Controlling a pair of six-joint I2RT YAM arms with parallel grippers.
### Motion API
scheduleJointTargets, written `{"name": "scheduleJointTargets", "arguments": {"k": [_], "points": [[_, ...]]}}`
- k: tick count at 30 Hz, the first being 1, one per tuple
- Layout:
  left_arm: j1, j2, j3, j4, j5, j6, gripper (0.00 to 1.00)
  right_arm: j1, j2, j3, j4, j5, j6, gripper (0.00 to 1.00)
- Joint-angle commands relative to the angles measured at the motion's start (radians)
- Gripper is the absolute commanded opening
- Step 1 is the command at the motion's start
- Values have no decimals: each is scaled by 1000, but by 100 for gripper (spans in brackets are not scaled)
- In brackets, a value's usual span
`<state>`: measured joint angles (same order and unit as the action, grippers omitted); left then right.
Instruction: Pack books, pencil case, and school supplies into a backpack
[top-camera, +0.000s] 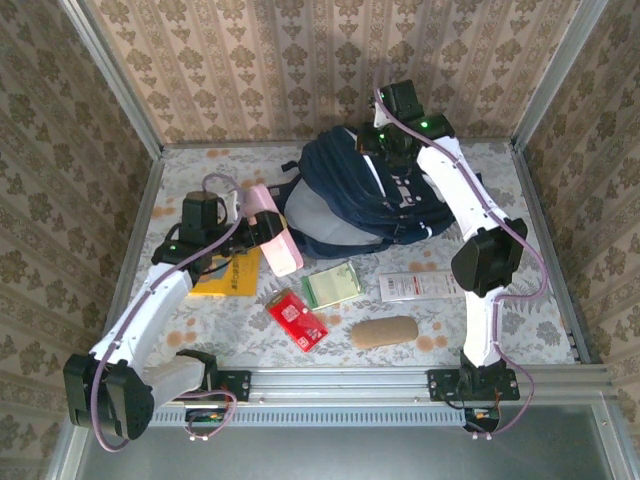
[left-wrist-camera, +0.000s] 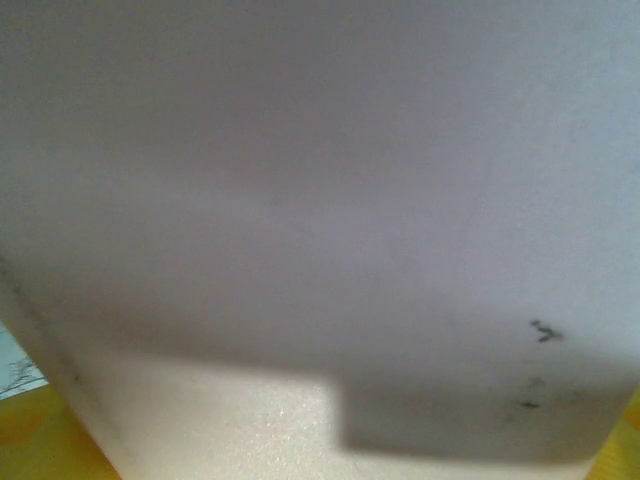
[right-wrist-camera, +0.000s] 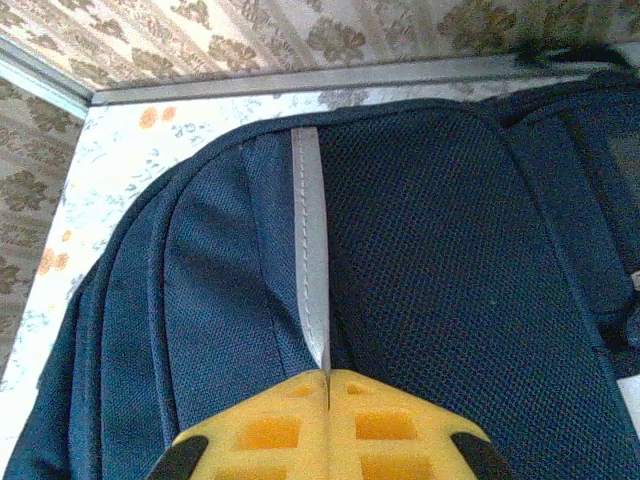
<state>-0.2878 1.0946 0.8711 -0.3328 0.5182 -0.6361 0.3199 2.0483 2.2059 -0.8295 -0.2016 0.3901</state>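
1. The left gripper (top-camera: 256, 226), at centre left of the top view, has its jaws spread wide around a pink pencil case (top-camera: 281, 246), which it appears to hold just above the orange-yellow book (top-camera: 224, 277).
2. In the left wrist view the pencil case's pale side (left-wrist-camera: 320, 200) sits right up against the lens.
3. The right gripper (right-wrist-camera: 327, 380) is closed, its yellow fingertips meeting on the grey-white stripe (right-wrist-camera: 312, 230) of the navy backpack (right-wrist-camera: 450, 250). Whether fabric is pinched between them I cannot tell.
4. The backpack (top-camera: 350, 190) lies at upper centre of the table (top-camera: 545, 320).
5. Left to pack: the book, a red packet (top-camera: 297, 320), a pale green pad (top-camera: 331, 285), a white packet with red print (top-camera: 420, 286) and a tan oblong pouch (top-camera: 385, 332), all lying loose below the backpack.
6. Judged from this, packing is at an early stage, with the pencil case in hand. The backpack's contents cannot be seen.
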Motion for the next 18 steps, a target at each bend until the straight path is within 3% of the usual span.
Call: {"name": "scheduleJointTargets", "arguments": {"k": [1,7,13,18], "points": [[11,30,83,14,-92,-27,60,-55,-15,20,94,-190,12,0],[15,210,217,80,-86,-84,60,-125,-49,-32,175,-409,56,0],[4,436,354,195,-73,-178,61,-154,-61,-40,210,-516,99,0],[-40,593,502,236,-63,-221,68,-172,-58,-40,258,-565,172,0]]}}
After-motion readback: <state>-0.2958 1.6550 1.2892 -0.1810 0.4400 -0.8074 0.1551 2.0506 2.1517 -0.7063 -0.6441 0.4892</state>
